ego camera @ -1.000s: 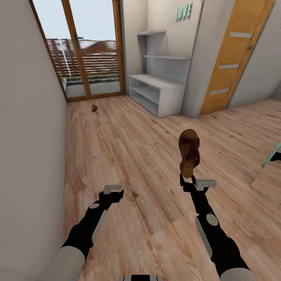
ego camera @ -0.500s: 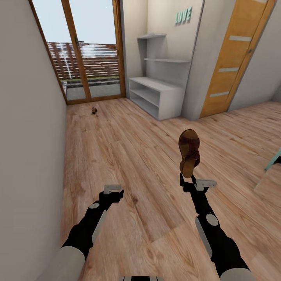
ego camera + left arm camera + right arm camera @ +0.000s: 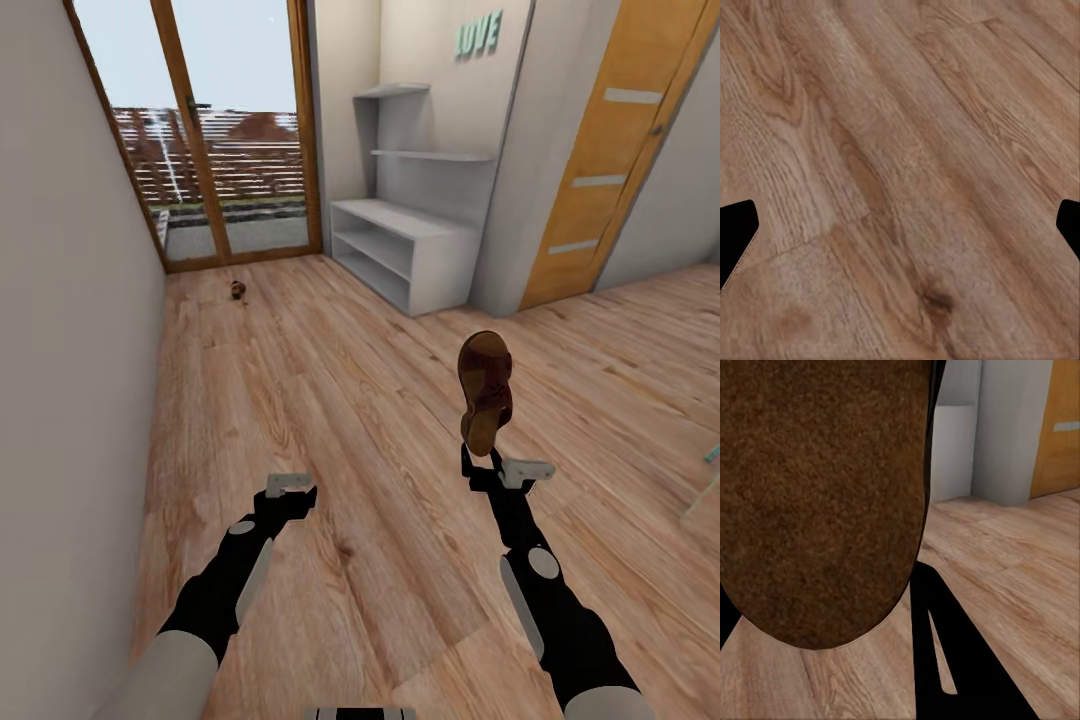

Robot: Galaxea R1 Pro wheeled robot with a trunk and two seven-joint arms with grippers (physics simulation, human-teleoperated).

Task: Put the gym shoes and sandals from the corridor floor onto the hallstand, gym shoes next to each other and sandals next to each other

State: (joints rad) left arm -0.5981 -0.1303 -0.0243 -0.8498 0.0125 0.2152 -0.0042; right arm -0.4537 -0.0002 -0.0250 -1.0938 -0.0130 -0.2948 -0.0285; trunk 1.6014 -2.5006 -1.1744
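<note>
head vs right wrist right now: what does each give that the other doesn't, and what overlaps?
Head alone: the left pincer over bare planks, the right pincer gripping the sandal upright by one end, the glass door, a small dark object on the floor near it, and the hallstand's upper shelves.

Right wrist alone: a close look at the sandal's brown sole.

Both: the sandal, the wood floor, the hallstand's bench base, the orange door.
</note>
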